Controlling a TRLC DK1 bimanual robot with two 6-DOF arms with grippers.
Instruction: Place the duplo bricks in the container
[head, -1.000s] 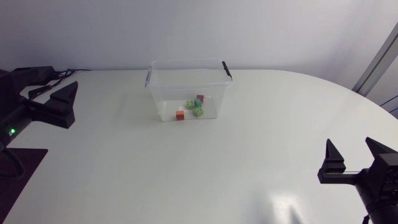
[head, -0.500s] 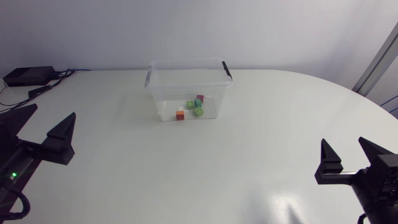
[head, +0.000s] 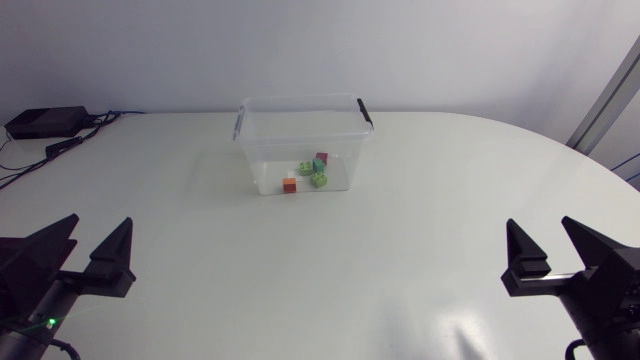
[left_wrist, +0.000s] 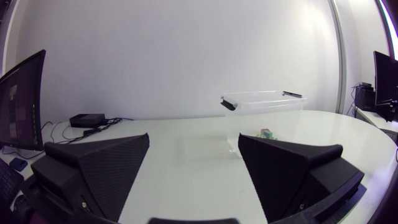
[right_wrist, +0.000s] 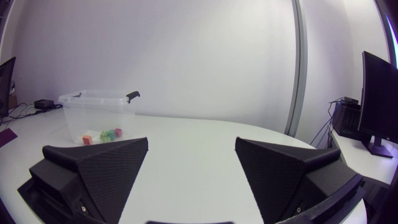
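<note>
1. The clear plastic container (head: 303, 130) stands upright on the white surface (head: 400, 230), toward its far side and near the middle. It is open at the top, with a black handle clip (head: 366, 112) at each end.
2. The duplo bricks lie inside the container on its floor, and 5 can be made out. An orange brick (head: 290, 184) sits nearest the front wall. A green brick (head: 319, 179) is just beside it, a second green brick (head: 305, 167) lies behind those, and a teal brick and a dark red brick (head: 321, 158) are toward the back.
3. The left arm (head: 35, 300) enters at the near left corner of the head view. The left jaws are released: the 2 wedge fingers stand wide apart with only bare surface between them, well apart from the container.
4. The right arm (head: 605, 300) enters at the near right corner. The right jaws are likewise released, spread wide and grasping nothing, well apart from the container.
5. In the left wrist view the container (left_wrist: 264, 109) is well ahead of the jaws, in line with one finger. The bricks there show only as a small patch of colour through its wall.
6. In the right wrist view the container (right_wrist: 99, 112) is far ahead, off to one side, with orange, green and red bricks visible through its side.
7. A small black box (head: 45, 122) with cables (head: 85, 135) sits at the far left corner of the surface, well apart from the container.
</note>
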